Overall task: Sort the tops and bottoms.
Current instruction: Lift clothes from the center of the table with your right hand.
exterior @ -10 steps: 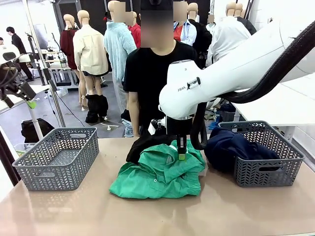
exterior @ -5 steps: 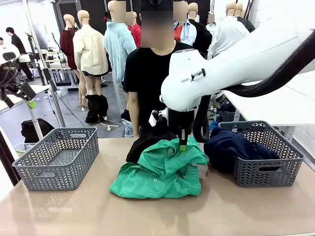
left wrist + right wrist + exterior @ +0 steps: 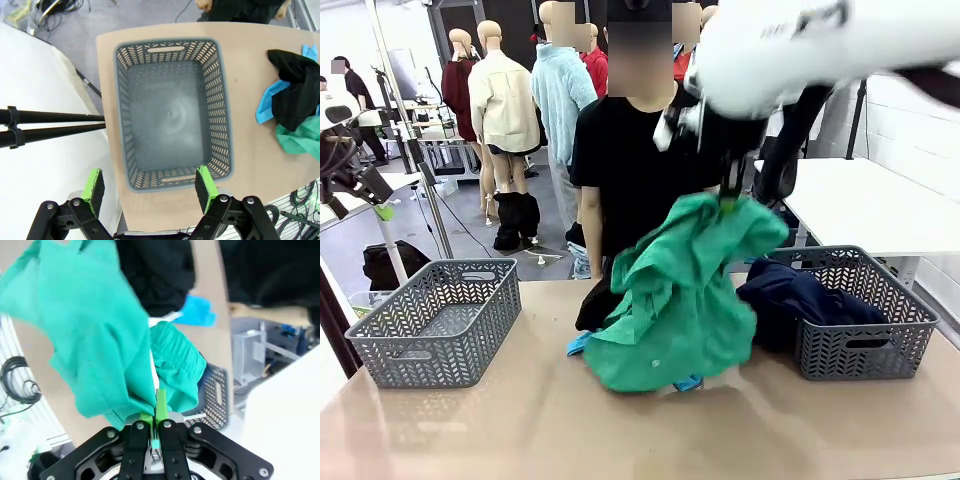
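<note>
Right wrist view: our right gripper [image 3: 156,405] is clamped on the emerald green elastic-waisted cloth garment [image 3: 95,340], which hangs over the tan table [image 3: 520,430]. Beneath lie a black cloth garment [image 3: 592,305] and a sky-blue knit shirt [image 3: 265,102]. A dark navy garment [image 3: 790,300] sits in the right grey plastic basket [image 3: 865,350]. Our left gripper [image 3: 150,182] hovers, jaws spread wide, over the left grey basket [image 3: 120,100].

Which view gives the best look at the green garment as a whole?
The front view: the green garment hangs full-length from the right pincer, its lower edge reaching the table. The right wrist view shows the pinched cloth up close; the left wrist view catches one corner.
</note>
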Controlling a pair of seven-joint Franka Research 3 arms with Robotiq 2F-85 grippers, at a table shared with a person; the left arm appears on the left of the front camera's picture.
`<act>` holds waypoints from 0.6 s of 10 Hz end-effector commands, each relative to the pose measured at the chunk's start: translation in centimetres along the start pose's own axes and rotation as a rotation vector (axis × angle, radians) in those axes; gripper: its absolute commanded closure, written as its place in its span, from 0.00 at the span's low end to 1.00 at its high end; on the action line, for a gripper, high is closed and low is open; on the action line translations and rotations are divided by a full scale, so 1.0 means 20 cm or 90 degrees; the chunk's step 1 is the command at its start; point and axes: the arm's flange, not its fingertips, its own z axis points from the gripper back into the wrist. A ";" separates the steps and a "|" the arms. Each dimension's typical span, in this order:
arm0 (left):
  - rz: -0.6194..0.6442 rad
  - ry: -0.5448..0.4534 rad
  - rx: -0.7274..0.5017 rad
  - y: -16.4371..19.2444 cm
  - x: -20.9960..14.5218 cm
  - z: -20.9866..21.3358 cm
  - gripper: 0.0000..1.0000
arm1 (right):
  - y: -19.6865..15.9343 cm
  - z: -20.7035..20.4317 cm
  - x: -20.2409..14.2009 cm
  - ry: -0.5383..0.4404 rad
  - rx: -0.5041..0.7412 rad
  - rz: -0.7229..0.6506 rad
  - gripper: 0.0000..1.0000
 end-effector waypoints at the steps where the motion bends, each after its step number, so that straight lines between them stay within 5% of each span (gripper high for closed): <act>1: 0.011 -0.004 -0.002 0.00 0.02 0.01 0.06 | -0.06 0.23 0.03 -0.020 -0.014 -0.027 1.00; 6: 0.011 -0.004 -0.002 0.00 0.02 0.01 0.06 | -0.09 0.97 -0.04 -0.107 -0.104 -0.161 1.00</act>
